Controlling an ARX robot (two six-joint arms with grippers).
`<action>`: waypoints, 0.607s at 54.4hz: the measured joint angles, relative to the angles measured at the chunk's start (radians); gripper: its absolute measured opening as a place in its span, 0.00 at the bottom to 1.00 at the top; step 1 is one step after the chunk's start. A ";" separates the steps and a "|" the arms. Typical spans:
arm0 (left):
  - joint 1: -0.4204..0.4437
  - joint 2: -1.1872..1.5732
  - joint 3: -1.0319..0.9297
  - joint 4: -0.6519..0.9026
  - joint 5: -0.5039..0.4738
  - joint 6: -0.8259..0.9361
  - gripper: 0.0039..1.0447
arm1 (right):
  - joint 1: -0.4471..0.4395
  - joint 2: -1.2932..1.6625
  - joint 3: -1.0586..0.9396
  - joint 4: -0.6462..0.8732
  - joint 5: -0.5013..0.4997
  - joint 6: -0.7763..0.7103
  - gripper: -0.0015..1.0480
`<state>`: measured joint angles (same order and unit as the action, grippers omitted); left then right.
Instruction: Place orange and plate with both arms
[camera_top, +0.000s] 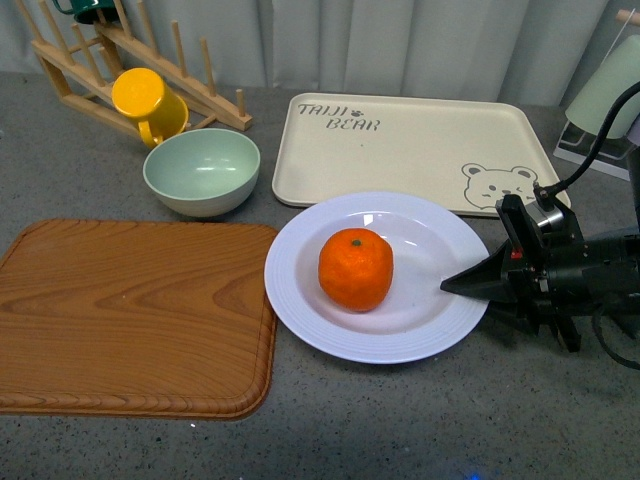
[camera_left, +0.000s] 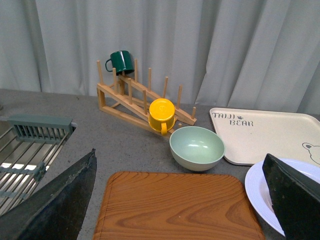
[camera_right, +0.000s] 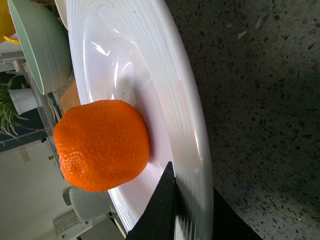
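The orange (camera_top: 355, 268) rests in the middle of the white plate (camera_top: 300, 285), which lies on the grey counter between the wooden board and the bear tray. My right gripper (camera_top: 468, 284) is shut on the plate's right rim, one finger above it and one below. Up close in the right wrist view, the orange (camera_right: 102, 145) sits just beyond the pinched rim of the plate (camera_right: 175, 100), where my right gripper (camera_right: 182, 200) grips. My left gripper (camera_left: 182, 200) is open and is held level, short of the wooden board, holding nothing. An edge of the plate (camera_left: 257, 192) shows beside its finger.
A wooden cutting board (camera_top: 130, 315) lies left of the plate. Behind it stand a pale green bowl (camera_top: 202, 172), a yellow mug (camera_top: 148, 103) on a wooden rack (camera_top: 190, 75), and the cream bear tray (camera_top: 410, 150). A sink drainer (camera_left: 30, 145) and a green mug (camera_left: 121, 61) appear in the left wrist view.
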<state>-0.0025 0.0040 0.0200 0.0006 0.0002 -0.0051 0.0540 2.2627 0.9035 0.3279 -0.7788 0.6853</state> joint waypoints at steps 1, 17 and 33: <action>0.000 0.000 0.000 0.000 0.000 0.000 0.94 | 0.000 0.000 0.000 0.001 0.000 0.000 0.04; 0.000 0.000 0.000 0.000 0.000 0.000 0.94 | 0.011 -0.016 -0.059 0.156 -0.024 0.098 0.04; 0.000 0.000 0.000 0.000 0.000 0.000 0.94 | 0.004 -0.079 -0.084 0.394 -0.058 0.319 0.04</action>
<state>-0.0025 0.0040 0.0200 0.0006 -0.0002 -0.0048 0.0578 2.1838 0.8200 0.7216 -0.8371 1.0039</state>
